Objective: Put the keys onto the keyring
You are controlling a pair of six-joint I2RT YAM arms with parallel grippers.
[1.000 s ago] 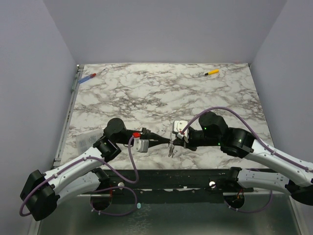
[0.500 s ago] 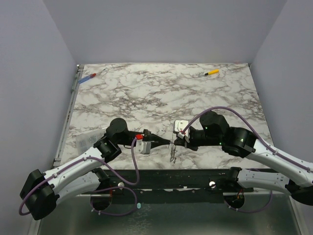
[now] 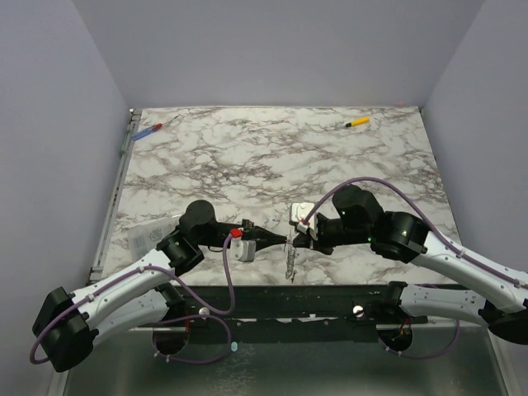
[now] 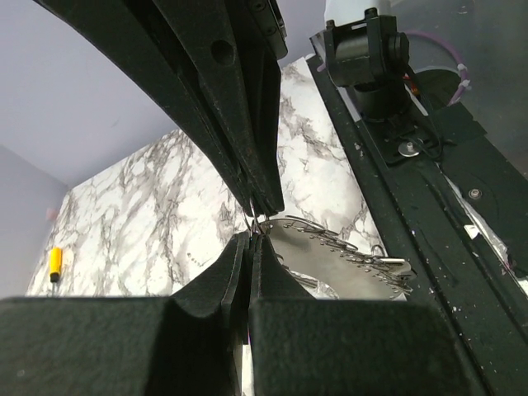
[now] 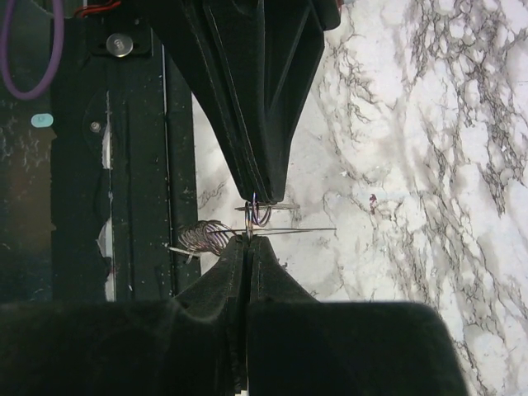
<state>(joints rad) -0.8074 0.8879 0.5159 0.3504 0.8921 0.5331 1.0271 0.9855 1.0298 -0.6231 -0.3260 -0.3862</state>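
From above, your left gripper still meets the right gripper tip to tip by the near edge of the white marble-patterned table; the small flat silver-grey metal keys now hang nearer you, below the tiny thin dark metal keyring, so threading looks underway, not finished. In the left wrist view your left fingers are pressed together on the keyring's wire, the keys fanning right; in the right wrist view the right fingers are likewise closed at the loop, though you cannot tell whether they pinch ring or key edge.
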